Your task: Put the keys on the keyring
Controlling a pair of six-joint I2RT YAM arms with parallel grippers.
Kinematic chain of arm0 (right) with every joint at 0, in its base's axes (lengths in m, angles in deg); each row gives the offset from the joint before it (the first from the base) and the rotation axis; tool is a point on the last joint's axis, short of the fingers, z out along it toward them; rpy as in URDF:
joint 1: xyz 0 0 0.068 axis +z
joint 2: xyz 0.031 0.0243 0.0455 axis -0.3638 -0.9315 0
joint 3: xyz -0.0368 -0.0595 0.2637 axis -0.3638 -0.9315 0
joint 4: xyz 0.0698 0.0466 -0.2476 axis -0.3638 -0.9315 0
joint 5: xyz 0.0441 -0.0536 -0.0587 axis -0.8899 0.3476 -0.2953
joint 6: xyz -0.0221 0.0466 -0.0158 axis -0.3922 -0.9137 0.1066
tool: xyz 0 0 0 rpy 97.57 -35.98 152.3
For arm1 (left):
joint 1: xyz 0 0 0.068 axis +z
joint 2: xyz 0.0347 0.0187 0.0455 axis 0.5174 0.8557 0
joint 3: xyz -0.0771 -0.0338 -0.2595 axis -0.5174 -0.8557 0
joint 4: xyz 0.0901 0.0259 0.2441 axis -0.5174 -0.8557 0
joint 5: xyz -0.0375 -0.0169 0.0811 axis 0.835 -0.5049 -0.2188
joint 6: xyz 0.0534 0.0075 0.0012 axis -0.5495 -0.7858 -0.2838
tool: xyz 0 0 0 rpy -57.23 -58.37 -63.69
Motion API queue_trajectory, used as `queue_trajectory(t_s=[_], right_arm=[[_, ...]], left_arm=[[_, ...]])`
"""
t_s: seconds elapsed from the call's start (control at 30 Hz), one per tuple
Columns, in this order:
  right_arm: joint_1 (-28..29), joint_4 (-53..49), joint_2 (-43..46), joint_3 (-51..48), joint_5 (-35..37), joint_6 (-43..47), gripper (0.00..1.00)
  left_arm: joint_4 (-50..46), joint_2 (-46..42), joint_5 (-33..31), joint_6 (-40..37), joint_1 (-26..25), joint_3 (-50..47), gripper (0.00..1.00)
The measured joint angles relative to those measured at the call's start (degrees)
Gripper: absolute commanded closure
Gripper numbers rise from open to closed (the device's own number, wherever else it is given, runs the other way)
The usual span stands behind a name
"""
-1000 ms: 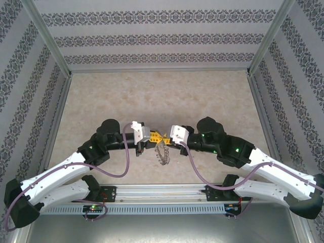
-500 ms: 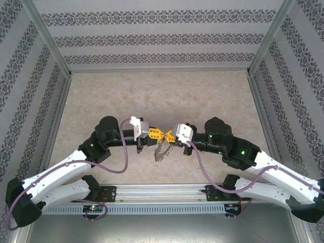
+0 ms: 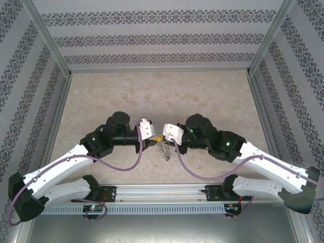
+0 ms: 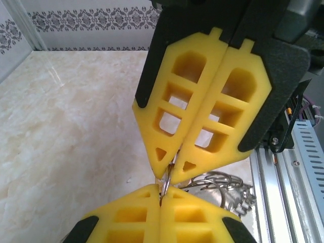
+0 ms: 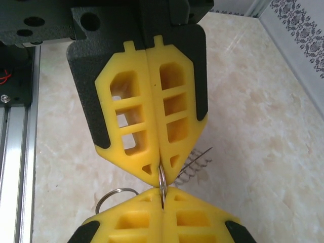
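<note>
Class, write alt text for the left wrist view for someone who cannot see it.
Two shut yellow tools meet tip to tip, the left tool below and the right tool above, both pinching the keyring by its thin edge; its wire loops show beside them, marble table behind.

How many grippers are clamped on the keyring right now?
2. The left gripper and the right gripper meet tip to tip over the near middle of the table, each shut on the thin edge of the keyring.
</note>
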Motion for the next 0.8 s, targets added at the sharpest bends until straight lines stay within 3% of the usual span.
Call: queue_trajectory(t_s=[0.1, 0.17, 0.5, 0.67, 0.8], right_arm=[[0.20, 1.36, 0.96, -0.11, -1.01, -0.26, 0.88], [0.42, 3.10, 2.23, -0.66, -2.36, -0.50, 0.85], [0.63, 8.92, 7.32, -3.15, -6.62, -1.14, 0.88], [0.61, 10.34, 8.31, -3.45, -6.93, -2.03, 0.92], [0.61, 10.78, 8.74, -3.69, -7.26, -2.23, 0.74]], left_arm=[[2.75, -2.32, 0.74, 0.57, 0.07, -1.75, 1.00], [5.79, -4.39, 2.60, 2.14, 0.24, -3.45, 1.00], [30.88, -6.23, 11.98, 16.41, 2.03, -12.20, 1.00], [36.65, -5.70, 13.42, 20.35, 2.43, -13.42, 1.00], [36.83, -5.84, 13.64, 20.48, 2.40, -13.31, 1.00]])
